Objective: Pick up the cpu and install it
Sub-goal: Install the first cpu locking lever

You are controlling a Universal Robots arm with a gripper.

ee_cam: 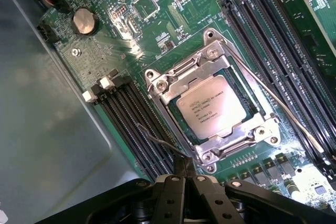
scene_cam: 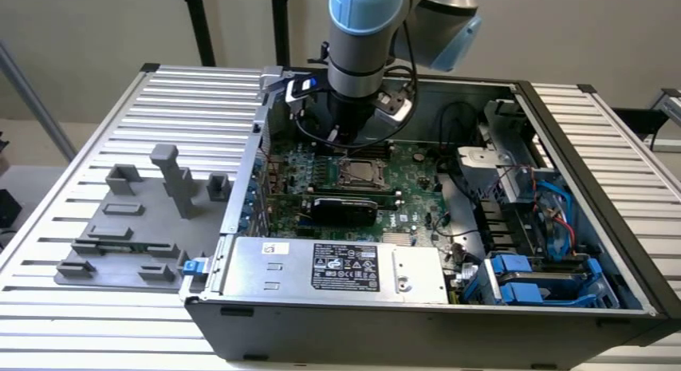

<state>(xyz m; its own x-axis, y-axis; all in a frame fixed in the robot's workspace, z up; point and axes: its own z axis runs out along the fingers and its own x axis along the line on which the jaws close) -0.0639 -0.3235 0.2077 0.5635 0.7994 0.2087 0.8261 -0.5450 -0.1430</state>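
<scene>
Wrist view: I see the cpu (ee_cam: 209, 109) as a flat square chip, silver-grey lid with small printed text, sitting inside the socket frame (ee_cam: 210, 98) on the motherboard (ee_cam: 173, 30). Metal load plate rims it on all four sides, screws at the corners. Pincer (ee_cam: 185, 174) has its fingers pressed together, holding nothing, tips just beside the frame's edge, not touching the chip. Thin wire lever (ee_cam: 273, 103) runs along one side of the frame. Dark memory slots (ee_cam: 273, 40) flank the socket on both sides, close in. Coin cell (ee_cam: 85, 21) sits well apart from the socket.

Exterior view: arm (scene_cam: 362, 60) comes down into the open computer case (scene_cam: 426, 323), over the far part of the board. Cpu (scene_cam: 355, 173) visible just near of the arm. Black card (scene_cam: 343, 207) lies nearer still, power supply (scene_cam: 330, 267) at the near wall. Cables and drive bays (scene_cam: 532, 267) crowd the exterior view's right. Grey fixture blocks (scene_cam: 139, 219) stand on the desk (scene_cam: 64, 307) outside the case, exterior view's left.
</scene>
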